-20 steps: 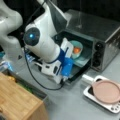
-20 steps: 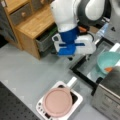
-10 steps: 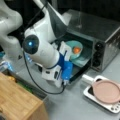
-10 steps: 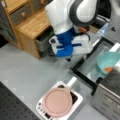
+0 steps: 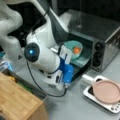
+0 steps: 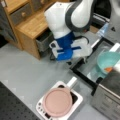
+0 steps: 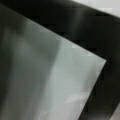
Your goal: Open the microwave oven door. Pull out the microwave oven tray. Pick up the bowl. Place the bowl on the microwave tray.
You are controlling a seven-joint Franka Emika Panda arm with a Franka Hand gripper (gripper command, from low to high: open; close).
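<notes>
Bowl (image 5: 74, 49) (turquoise, orange lump inside) sits on open microwave oven's door, frame centre-right. Microwave oven door (image 6: 87, 63) lies folded down. Gripper (image 5: 65, 83) hangs beside door's front edge, lower centre; fingers are open. Pink plate (image 6: 57, 102) on white hotplate, bottom.

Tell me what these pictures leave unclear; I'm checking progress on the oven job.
- Thin dark metal tray: indistinguishable under the round turquoise bowl.
- Dark glass oven door: fills the wrist view; its handle doesn't show.
</notes>
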